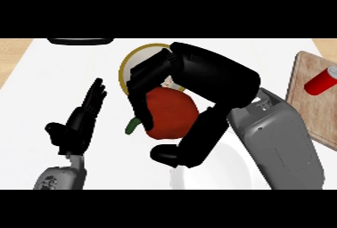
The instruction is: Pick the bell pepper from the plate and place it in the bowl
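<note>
A red bell pepper (172, 112) with a green stem (133, 125) hangs in my right hand (211, 78), whose fingers and thumb curl round it. The pepper is lifted just in front of the white, yellow-rimmed bowl (132, 60), most of which the hand hides. Below the hand lies the white plate (217, 171), partly covered by the thumb and forearm. On the left my left hand (82, 118) rests open, fingers pointing up, apart from the pepper.
A wooden cutting board (316, 122) at the right edge carries a red can (321, 81). A dark object (80, 41) shows at the counter's far edge. The counter top is white with wood at its corners.
</note>
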Robot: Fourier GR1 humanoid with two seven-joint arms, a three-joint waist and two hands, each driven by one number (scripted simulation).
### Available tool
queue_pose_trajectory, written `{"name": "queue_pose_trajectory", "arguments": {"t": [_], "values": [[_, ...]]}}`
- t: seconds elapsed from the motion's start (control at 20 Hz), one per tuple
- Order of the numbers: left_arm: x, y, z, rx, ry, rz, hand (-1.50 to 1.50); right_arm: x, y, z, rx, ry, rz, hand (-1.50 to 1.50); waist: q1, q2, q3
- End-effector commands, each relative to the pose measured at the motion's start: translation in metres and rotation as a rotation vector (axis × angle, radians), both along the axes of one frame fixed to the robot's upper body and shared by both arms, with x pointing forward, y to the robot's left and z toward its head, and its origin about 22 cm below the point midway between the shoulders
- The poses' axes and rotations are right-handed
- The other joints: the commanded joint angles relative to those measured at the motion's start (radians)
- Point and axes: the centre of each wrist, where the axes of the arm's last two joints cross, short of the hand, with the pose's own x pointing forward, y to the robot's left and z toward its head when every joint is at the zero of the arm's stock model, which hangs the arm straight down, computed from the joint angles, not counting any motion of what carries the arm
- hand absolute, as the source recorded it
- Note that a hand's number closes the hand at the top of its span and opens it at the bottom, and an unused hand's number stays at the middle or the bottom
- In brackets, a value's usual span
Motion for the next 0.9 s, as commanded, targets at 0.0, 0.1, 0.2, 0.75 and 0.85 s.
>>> {"name": "queue_pose_trajectory", "arguments": {"t": [0.0, 0.1, 0.2, 0.75, 0.85], "values": [[0.011, -0.001, 0.007, 0.010, 0.009, -0.014, 0.00, 0.020, 0.011, -0.008, -0.062, -0.108, -0.089, 1.50, 0.004, 0.004, 0.000], [0.014, -0.008, -0.003, 0.002, 0.001, -0.024, 0.00, 0.033, 0.031, 0.006, -0.091, -0.182, -0.141, 1.50, 0.015, 0.010, -0.001], [0.006, 0.001, 0.011, 0.018, -0.003, -0.029, 0.00, 0.046, 0.026, -0.006, -0.138, -0.259, -0.180, 1.50, 0.029, 0.010, 0.000], [0.001, -0.010, 0.001, -0.003, -0.009, -0.048, 0.00, 0.112, 0.050, -0.066, -0.186, -0.278, -0.292, 1.50, 0.033, 0.012, 0.000], [0.015, -0.009, 0.023, -0.006, -0.017, -0.050, 0.00, 0.112, 0.049, -0.098, -0.190, -0.283, -0.310, 1.50, 0.031, 0.013, 0.000]]}}
